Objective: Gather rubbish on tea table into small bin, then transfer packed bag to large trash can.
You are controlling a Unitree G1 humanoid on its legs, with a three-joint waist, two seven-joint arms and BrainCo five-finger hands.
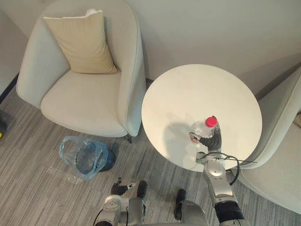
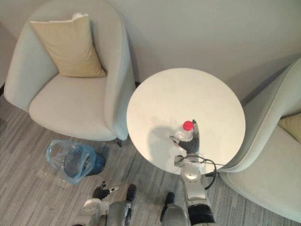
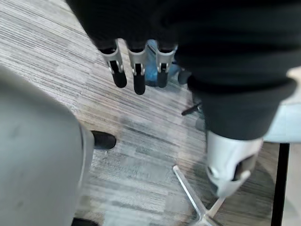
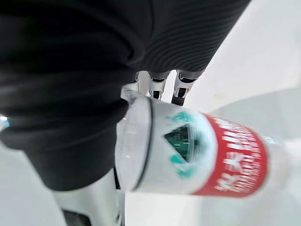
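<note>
Item under inspection: one clear plastic bottle (image 1: 203, 127) with a red cap, upright near the front edge of the round tea table (image 1: 197, 89), on the side nearest the robot. The right hand (image 1: 213, 140) is open around it from the near side, about to close. In the right wrist view its fingers (image 4: 181, 85) stand open just beyond the body while the dark palm cover bears against the label. Whether the base rests on the table or is just clear of it cannot be told.

Judgement: a grip high on the body leaves the cap free and keeps the bottle upright for carrying. No other rubbish is seen on the table top.

Destination: the small bin (image 1: 106, 160), lined with a blue bag (image 1: 69, 151) whose mouth gapes open, stands on the floor well apart from the table, to the robot's left and just in front of the armchair (image 1: 84, 101) with the cushion (image 1: 82, 42).

Clearances: the way off the table's left rim is over bare floor (the armchair's front corner stands close to the table there). A second armchair (image 1: 277, 155) crowds the table's right side, leaving no room that way.

The left hand (image 1: 120, 189) hangs low over the floor, its fingers (image 3: 136, 77) straight, side by side, holding nothing.
</note>
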